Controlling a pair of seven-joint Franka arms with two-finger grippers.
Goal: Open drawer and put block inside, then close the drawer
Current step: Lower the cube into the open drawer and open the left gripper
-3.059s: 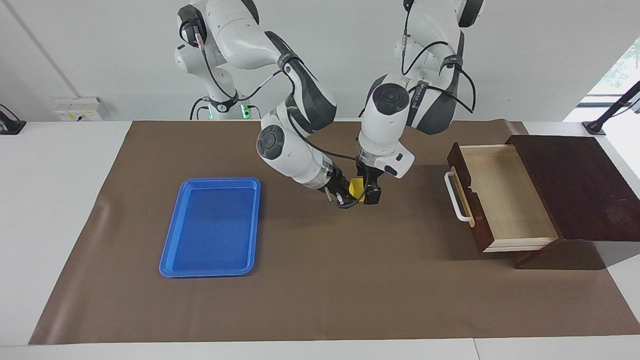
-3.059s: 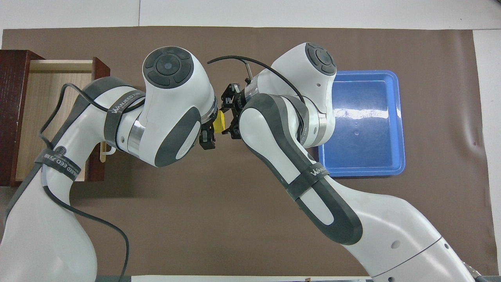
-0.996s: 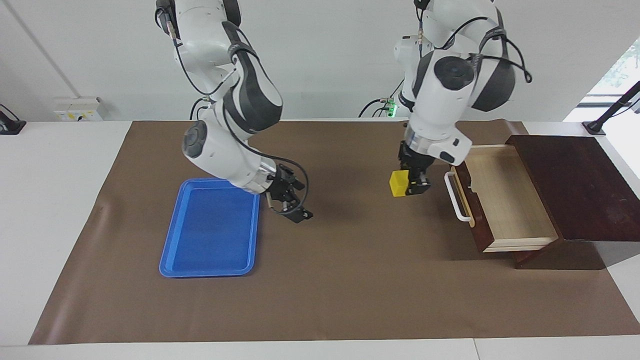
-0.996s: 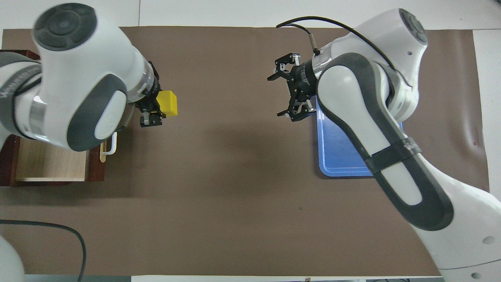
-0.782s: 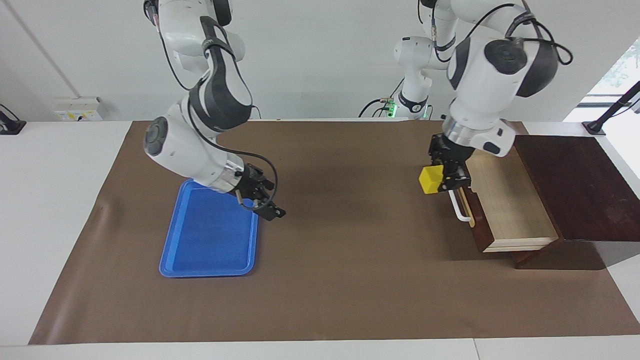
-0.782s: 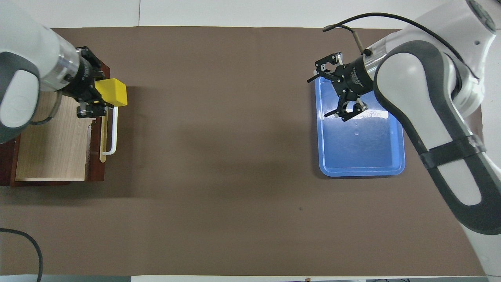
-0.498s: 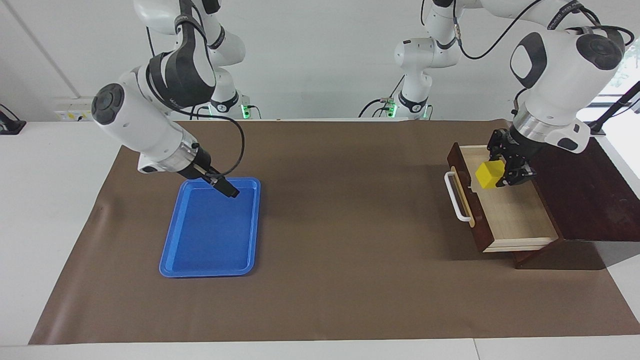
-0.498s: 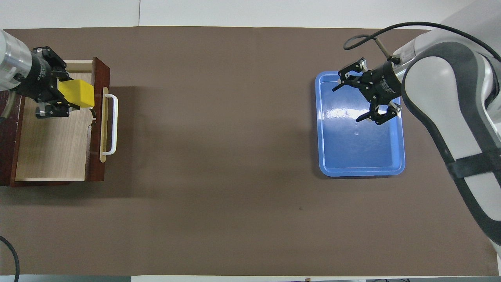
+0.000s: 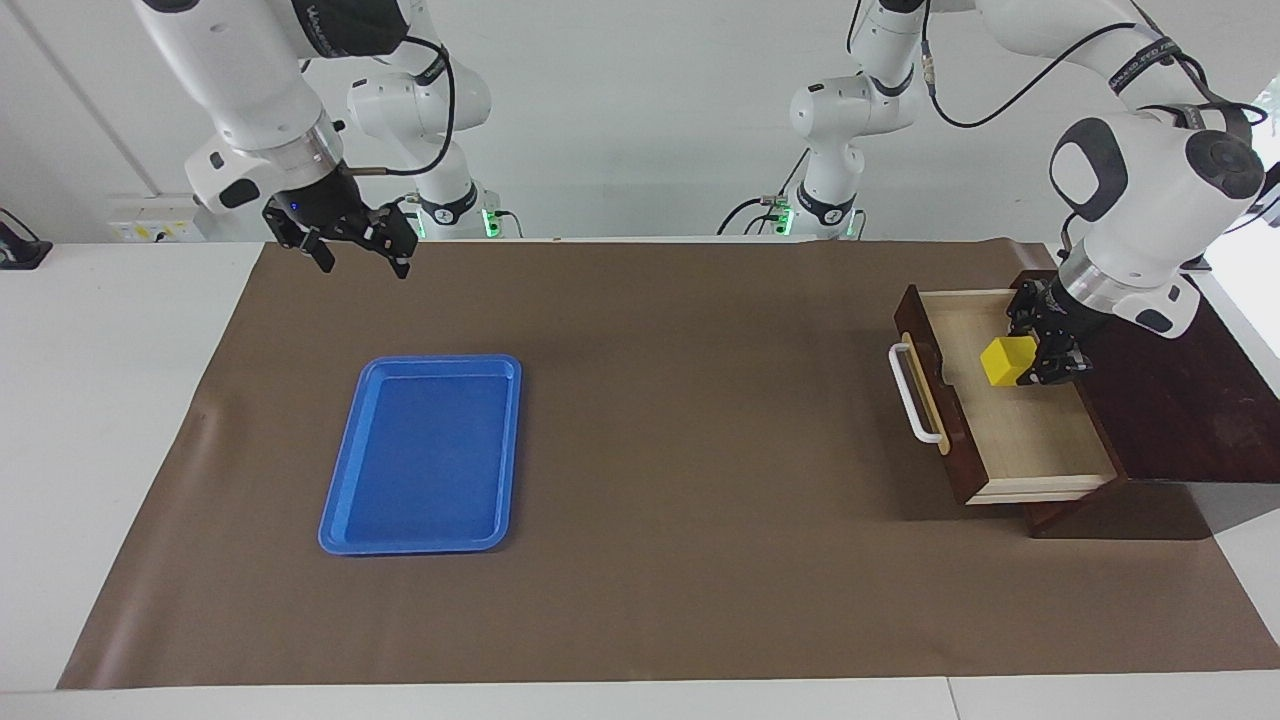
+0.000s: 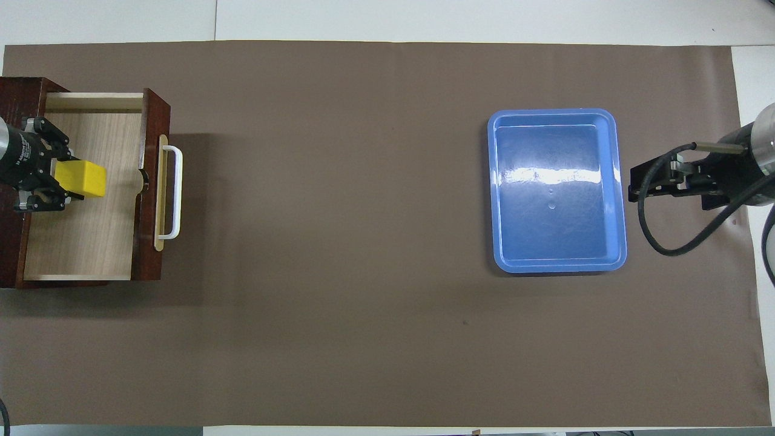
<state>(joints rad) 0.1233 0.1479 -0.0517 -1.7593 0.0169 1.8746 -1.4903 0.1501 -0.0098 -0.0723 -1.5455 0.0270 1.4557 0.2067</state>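
The dark brown drawer stands pulled open at the left arm's end of the table, with its pale wood inside showing and its white bar handle toward the table's middle. My left gripper is shut on the yellow block and holds it over the drawer's inside, near the cabinet. From overhead the block sits in the left gripper over the drawer. My right gripper is open and empty, raised over the mat's edge at the right arm's end.
A blue plastic tray lies on the brown mat toward the right arm's end; it also shows overhead. The dark cabinet top lies beside the open drawer. The right gripper hangs beside the tray overhead.
The left gripper has carried the block from the table's middle to over the drawer's inside. The right gripper has let go, drawn back past the tray and risen.
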